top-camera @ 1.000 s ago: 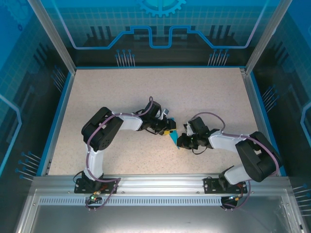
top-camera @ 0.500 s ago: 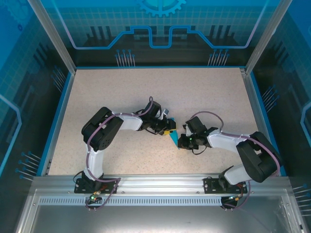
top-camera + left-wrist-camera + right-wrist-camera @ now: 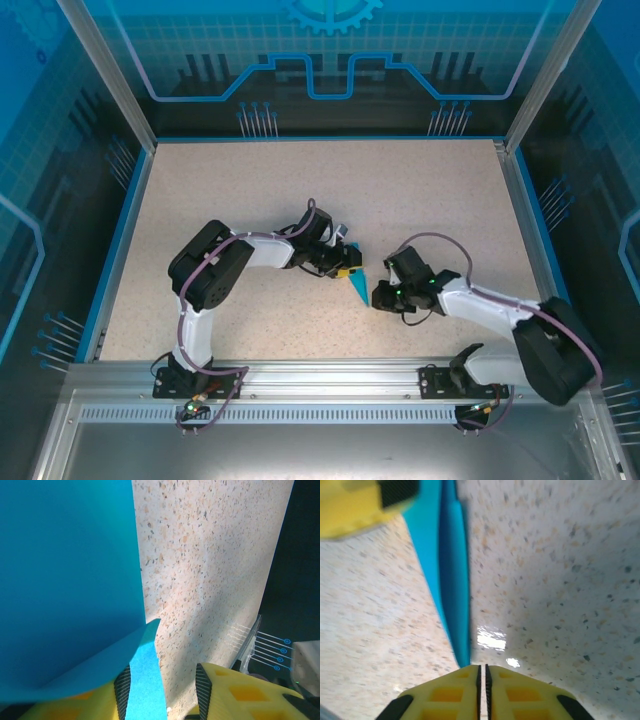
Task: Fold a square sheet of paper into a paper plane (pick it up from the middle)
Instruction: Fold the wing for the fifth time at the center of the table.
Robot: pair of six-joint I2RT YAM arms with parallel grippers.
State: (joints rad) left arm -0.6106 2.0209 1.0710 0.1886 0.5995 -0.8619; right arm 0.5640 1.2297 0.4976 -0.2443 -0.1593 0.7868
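The square sheet of paper (image 3: pixel 358 285) is a folded cyan pointed shape on the table between the two grippers. In the left wrist view the paper (image 3: pixel 65 580) covers the upper left, and a flap of it lies over the left finger. My left gripper (image 3: pixel 347 270) (image 3: pixel 162 680) stands part open, a strip of the paper between its pads. My right gripper (image 3: pixel 379 295) (image 3: pixel 482 668) is shut with nothing between its fingers. The paper's narrow tip (image 3: pixel 454 580) ends just left of its fingertips. The left gripper's yellow finger (image 3: pixel 350 510) sits on the paper's far end.
The speckled beige table (image 3: pixel 430 200) has a blue rim and glass walls around it. An aluminium rail (image 3: pixel 330 378) runs along the near edge at the arm bases. Open tabletop lies behind and to both sides of the grippers.
The right arm has drawn back to the right, its gripper now slightly off the paper's tip. The left arm and the paper have barely moved.
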